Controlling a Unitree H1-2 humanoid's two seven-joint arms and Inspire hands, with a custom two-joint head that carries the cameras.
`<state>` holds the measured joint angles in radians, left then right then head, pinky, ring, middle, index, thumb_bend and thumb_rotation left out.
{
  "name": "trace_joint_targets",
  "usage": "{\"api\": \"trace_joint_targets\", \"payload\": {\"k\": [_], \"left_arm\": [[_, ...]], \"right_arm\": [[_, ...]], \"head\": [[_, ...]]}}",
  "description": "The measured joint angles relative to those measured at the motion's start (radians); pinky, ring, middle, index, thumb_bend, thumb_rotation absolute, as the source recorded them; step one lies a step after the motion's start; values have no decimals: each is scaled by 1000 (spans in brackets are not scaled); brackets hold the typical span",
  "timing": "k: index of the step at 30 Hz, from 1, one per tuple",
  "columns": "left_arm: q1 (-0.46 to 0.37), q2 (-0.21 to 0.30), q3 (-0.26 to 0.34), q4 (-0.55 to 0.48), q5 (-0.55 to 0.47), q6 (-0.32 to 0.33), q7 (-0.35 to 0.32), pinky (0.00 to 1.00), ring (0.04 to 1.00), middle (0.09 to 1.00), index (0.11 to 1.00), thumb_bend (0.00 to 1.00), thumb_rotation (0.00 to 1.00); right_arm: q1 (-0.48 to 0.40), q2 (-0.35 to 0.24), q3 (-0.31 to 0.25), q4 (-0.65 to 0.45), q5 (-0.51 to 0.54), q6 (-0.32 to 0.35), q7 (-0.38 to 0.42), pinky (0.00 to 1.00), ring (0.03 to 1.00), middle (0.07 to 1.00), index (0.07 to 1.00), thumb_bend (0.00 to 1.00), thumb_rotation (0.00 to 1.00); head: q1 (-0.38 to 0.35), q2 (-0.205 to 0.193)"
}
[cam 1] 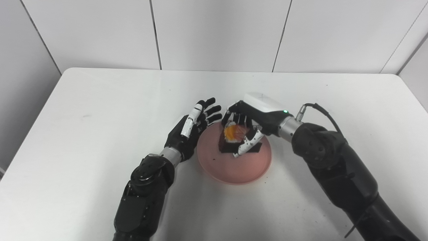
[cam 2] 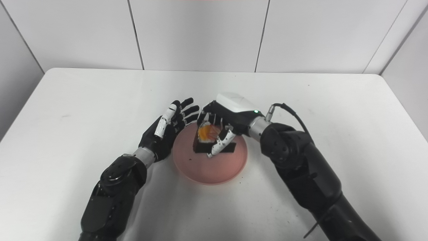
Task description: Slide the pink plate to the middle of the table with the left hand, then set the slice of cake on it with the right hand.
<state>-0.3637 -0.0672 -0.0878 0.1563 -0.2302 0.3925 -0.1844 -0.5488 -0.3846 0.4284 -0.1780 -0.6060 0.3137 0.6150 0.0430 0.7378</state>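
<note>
- Cake slice, dark wedge with orange topping, is just above the round pink plate, pinched by the right hand.
- Left hand spread, holding nothing, beside the plate's left rim.

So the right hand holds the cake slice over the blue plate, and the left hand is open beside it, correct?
Not quite: the plate is pink, not blue, as the left eye view shows. The right hand does hold the cake slice over it, the left hand open beside.

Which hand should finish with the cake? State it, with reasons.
Right. The right hand is already closed around the cake over the plate, so it need only release. The left hand is open beside the plate's rim.
</note>
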Motion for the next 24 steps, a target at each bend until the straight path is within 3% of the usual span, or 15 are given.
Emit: {"api": "trace_joint_targets", "payload": {"k": [7,11,17,24], "left_arm": [[1,0,-1,-4,0,6,0,885,895,902,910,355,1000],[2,0,1,-5,0,7,0,885,896,905,913,359,1000],[2,0,0,-5,0,7,0,881,894,904,912,354,1000],[2,0,0,-5,0,7,0,879,890,900,906,356,1000]], "right_arm": [[8,23,21,31,-12,0,-1,394,450,435,531,518,0],[17,31,38,56,-40,0,-9,336,403,413,532,516,0],[32,57,47,101,-70,-40,-90,294,366,404,528,517,0],[36,63,74,98,-139,-46,-122,312,393,409,526,519,0]], "head": [[-3,3],[-5,9],[-5,9],[-5,6]]}}
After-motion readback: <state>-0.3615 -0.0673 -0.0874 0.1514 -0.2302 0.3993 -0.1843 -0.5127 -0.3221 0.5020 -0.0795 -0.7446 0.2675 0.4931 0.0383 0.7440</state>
